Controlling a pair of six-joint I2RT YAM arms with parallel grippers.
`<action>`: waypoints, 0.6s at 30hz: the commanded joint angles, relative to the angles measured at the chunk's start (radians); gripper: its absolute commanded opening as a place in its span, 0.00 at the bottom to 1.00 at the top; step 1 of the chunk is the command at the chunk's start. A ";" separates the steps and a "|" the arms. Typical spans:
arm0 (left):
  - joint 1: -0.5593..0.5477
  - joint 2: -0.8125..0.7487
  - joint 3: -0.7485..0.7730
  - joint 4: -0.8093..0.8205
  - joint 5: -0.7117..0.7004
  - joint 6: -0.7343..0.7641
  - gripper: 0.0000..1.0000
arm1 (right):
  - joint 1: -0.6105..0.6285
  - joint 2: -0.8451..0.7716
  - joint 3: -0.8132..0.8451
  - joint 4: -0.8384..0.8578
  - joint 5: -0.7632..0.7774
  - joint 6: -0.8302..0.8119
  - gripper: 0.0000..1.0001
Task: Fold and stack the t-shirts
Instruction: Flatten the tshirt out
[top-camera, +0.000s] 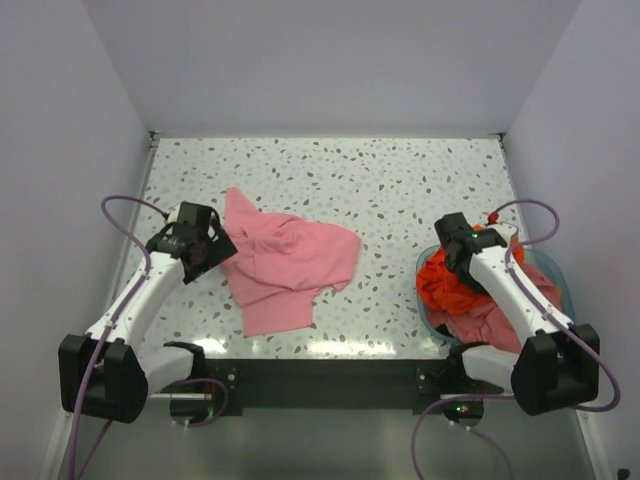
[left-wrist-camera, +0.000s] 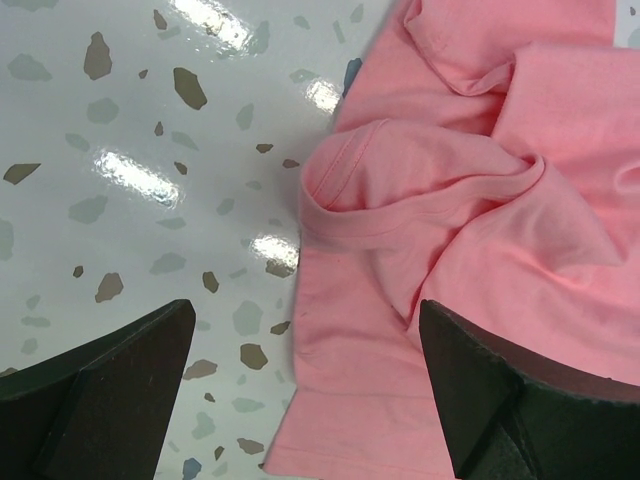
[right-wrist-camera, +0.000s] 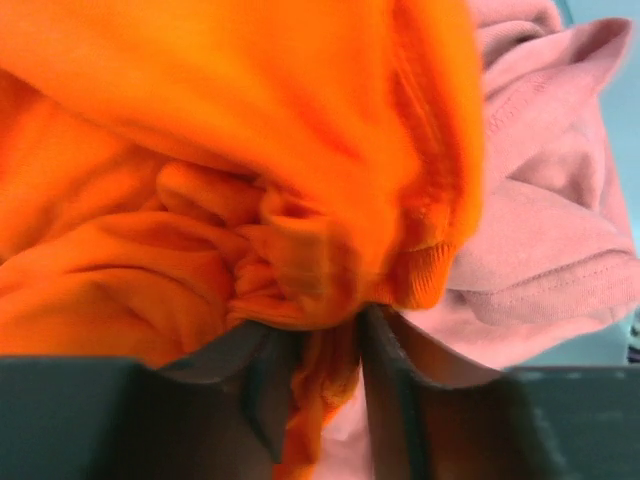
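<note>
Currently, left gripper (left-wrist-camera: 305, 312) spread wide over light pink t-shirt (left-wrist-camera: 480, 200), right gripper (right-wrist-camera: 318, 345) pinching orange-red t-shirt (right-wrist-camera: 200, 150).

loose t-shirt (top-camera: 285, 265): on table (top-camera: 400, 180), left-centre; basket (top-camera: 553, 266): table's right near corner; two t-shirts (top-camera: 445, 285): in basket

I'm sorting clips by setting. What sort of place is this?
Probably a robot lab test cell: left arm and right arm bolted to a speckled table, plain white walls boxing it in, an orange shirt staged in a teal basket.
</note>
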 joint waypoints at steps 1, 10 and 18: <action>0.001 -0.020 0.041 0.007 0.022 0.018 1.00 | -0.006 -0.088 0.120 -0.086 -0.116 0.050 0.42; 0.001 -0.073 0.023 -0.085 0.028 -0.008 1.00 | -0.007 -0.221 0.453 -0.195 -0.105 -0.122 0.95; 0.001 -0.181 -0.071 -0.114 0.044 -0.037 1.00 | 0.043 -0.253 0.468 0.030 -0.508 -0.372 0.99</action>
